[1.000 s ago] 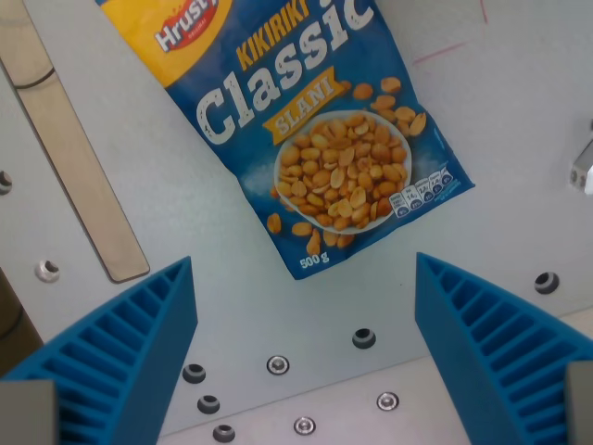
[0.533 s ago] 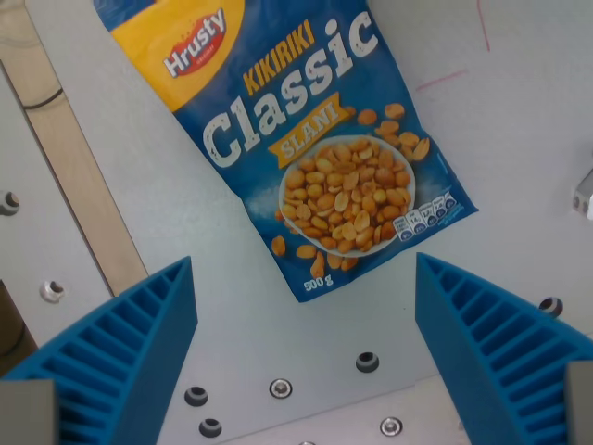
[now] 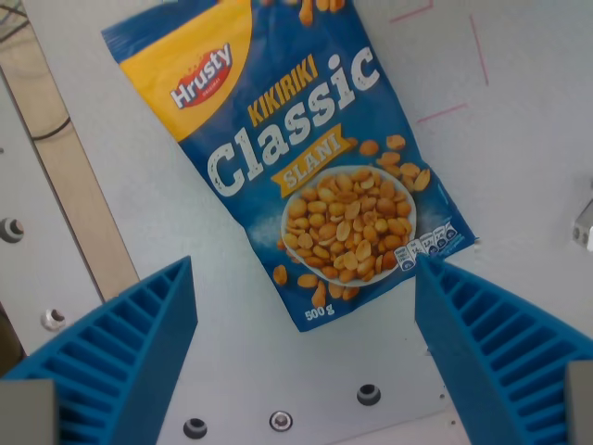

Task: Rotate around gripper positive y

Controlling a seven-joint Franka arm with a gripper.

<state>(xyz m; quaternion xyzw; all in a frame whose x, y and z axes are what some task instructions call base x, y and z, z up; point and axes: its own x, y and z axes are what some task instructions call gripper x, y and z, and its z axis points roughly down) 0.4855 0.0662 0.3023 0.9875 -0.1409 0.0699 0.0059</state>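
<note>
Cut off by the top edge: the upper end of the blue and yellow peanut bag (image 3: 306, 167). Lost past the bottom edge and corners: the bases of both blue ribbed fingers (image 3: 120, 362) of the hand (image 3: 304, 357). Too small to read: the nutrition icons by the bag's lower corner. Clipped at the wrist view's right: a metal part (image 3: 585, 222).

Wrist view; steeply downward onto tabletop (image 3: 519, 139)

Gripper (image 3: 301, 362) has two chunky bright-blue plastic fingers (image 3: 120, 357), kinda wedge-shaped with ribbed slats running along the inner faces, plus a grey block showing at each bottom corner.
</note>
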